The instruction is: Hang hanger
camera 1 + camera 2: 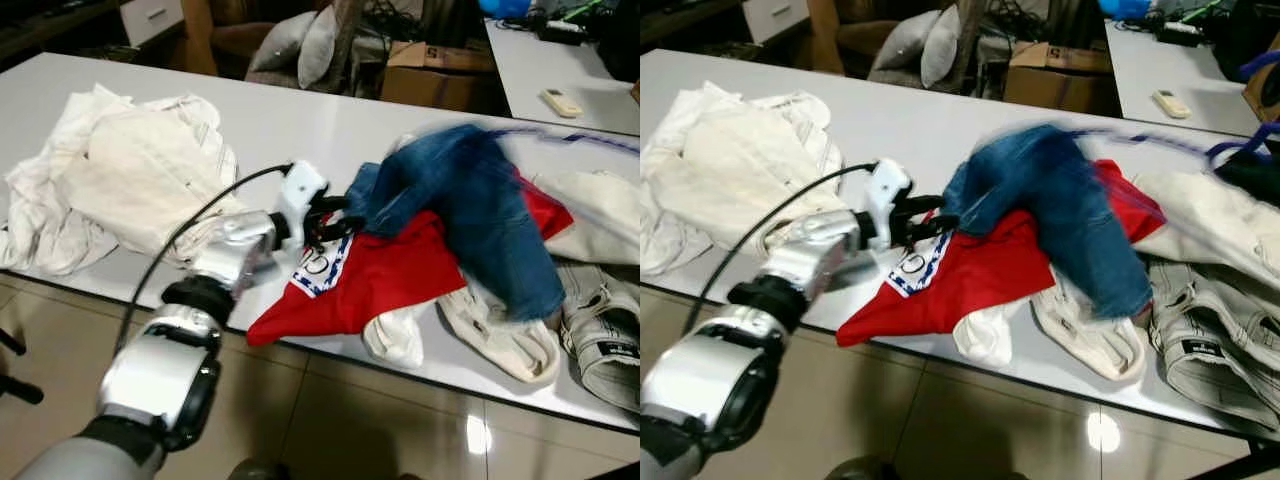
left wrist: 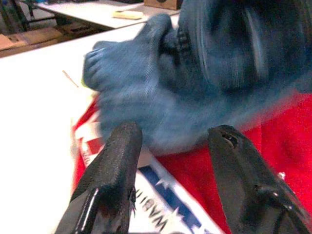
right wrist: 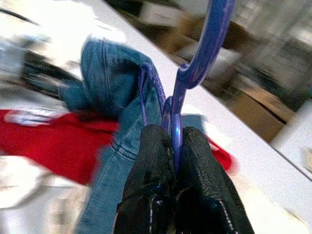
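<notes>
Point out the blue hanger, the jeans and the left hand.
blue hanger (image 3: pixel 209 44), right wrist view, on its hook.
jeans (image 1: pixel 480 215), left eye view, on the draped leg.
left hand (image 2: pixel 173 161), left wrist view, between its open fingertips.

One jeans (image 1: pixel 470 210) (blurred), one hanger (image 3: pixel 195 58).

Before you, the table (image 1: pixel 300 120) — cream garments (image 1: pixel 120 180) heaped at its left; jeans (image 1: pixel 480 220) draped over the T-shirt (image 1: pixel 400 275) at centre. Your left gripper (image 1: pixel 335 218) sits just left of the jeans. Cardboard box (image 1: pixel 430 70) behind the table.
</notes>
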Tool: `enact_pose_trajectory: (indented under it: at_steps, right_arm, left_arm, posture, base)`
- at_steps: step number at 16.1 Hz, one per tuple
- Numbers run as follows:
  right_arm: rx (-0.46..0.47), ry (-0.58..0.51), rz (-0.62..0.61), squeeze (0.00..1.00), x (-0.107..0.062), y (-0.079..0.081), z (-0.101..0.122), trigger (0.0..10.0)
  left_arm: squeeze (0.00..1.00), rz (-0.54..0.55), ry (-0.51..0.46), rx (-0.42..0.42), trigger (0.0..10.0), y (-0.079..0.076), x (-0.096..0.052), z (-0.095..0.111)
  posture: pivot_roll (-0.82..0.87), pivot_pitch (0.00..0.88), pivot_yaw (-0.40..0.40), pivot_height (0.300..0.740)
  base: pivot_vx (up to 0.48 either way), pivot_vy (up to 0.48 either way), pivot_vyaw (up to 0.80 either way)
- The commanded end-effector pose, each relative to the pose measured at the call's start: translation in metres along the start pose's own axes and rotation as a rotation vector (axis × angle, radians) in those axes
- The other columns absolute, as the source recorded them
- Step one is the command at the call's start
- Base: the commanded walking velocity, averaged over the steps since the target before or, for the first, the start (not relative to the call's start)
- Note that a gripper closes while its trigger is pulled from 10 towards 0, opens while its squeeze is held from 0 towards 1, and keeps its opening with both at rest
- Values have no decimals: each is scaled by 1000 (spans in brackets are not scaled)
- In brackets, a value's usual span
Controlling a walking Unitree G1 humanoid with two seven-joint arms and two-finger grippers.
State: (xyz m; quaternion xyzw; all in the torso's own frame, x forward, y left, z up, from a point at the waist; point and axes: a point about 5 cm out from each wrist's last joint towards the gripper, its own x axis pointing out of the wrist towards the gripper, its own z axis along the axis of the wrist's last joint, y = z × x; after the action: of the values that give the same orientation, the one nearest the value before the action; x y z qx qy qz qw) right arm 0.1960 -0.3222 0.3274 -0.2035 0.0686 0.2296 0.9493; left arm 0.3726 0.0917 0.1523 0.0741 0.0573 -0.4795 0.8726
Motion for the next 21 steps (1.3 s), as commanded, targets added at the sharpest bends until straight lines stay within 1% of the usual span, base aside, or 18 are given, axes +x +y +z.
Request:
enact_pose_trajectory:
  at_steps: [1,2,4,5,7,8,9,10,11,13,15,16,17,18,19,21]
  right_arm:
    - [-22,73,-100,0,1,-10,-6,10000]
    - [-20,88,-89,0,1,-9,-9,10000]
    - [-52,119,25,0,-5,7,-13,10000]
    - [-72,126,72,0,-10,10,-12,10000]
    - [-84,136,125,0,-16,12,-8,10000]
    - [-93,135,181,0,-21,15,-4,10000]
    - [-100,98,220,0,-26,18,6,10000]
    - [-111,54,226,0,-30,18,15,10000]
    - [-117,43,223,0,-32,17,18,10000]
    - [-143,-72,229,0,-43,13,41,10000]
    - [-152,-139,231,0,-50,11,54,10000]
    - [-152,-206,203,0,-54,8,63,10000]
    - [-133,-267,155,0,-52,4,67,10000]
    - [-108,-299,112,0,-44,2,65,10000]
    - [-101,-303,98,0,-40,1,64,10000]
    - [-3,-286,-28,0,-4,-2,46,10000]
  left_arm:
    - [1000,-2,-68,7,10000,9,-11,15]
    - [1000,0,-81,6,10000,12,-15,18]
    - [1000,52,-115,1,10000,26,-37,26]
    - [1000,104,-132,5,10000,34,-46,30]
    - [1000,155,-158,5,10000,40,-53,36]
    - [1000,159,-177,-3,10000,39,-53,41]
    - [1000,141,-183,5,10000,34,-51,44]
    - [1000,131,-184,9,10000,30,-50,44]
    - [1000,133,-184,7,10000,30,-50,44]
    - [1000,145,-175,-2,10000,26,-50,39]
    - [1000,147,-174,-6,10000,24,-51,40]
    - [1000,140,-203,-14,10000,20,-50,46]
    - [1000,131,-231,-26,10000,17,-49,50]
    - [1000,127,-241,-27,10000,14,-48,52]
    - [1000,126,-242,-26,10000,13,-47,52]
    - [1000,164,-251,-51,10000,9,-49,52]
  posture:
    - [-51,0,19,723]
    - [-47,0,16,723]
    - [-49,0,18,723]
    - [-49,0,18,723]
    - [-53,0,22,723]
    - [-51,0,19,723]
    - [-51,0,16,723]
    - [-55,0,15,723]
    - [-55,0,15,723]
    - [-58,0,15,723]
    - [-58,0,18,723]
    - [-63,0,19,723]
    - [-69,0,22,723]
    - [-72,0,26,723]
    - [-72,0,27,723]
    - [-63,0,39,723]
  base:
    - [0,0,0]
    - [0,0,0]
    - [0,0,0]
    - [0,0,0]
    - [0,0,0]
    - [0,0,0]
    - [0,0,0]
    - [0,0,0]
    - [0,0,0]
    - [0,0,0]
    - [0,0,0]
    - [0,0,0]
    - [0,0,0]
    - [0,0,0]
    - [0,0,0]
    - [0,0,0]
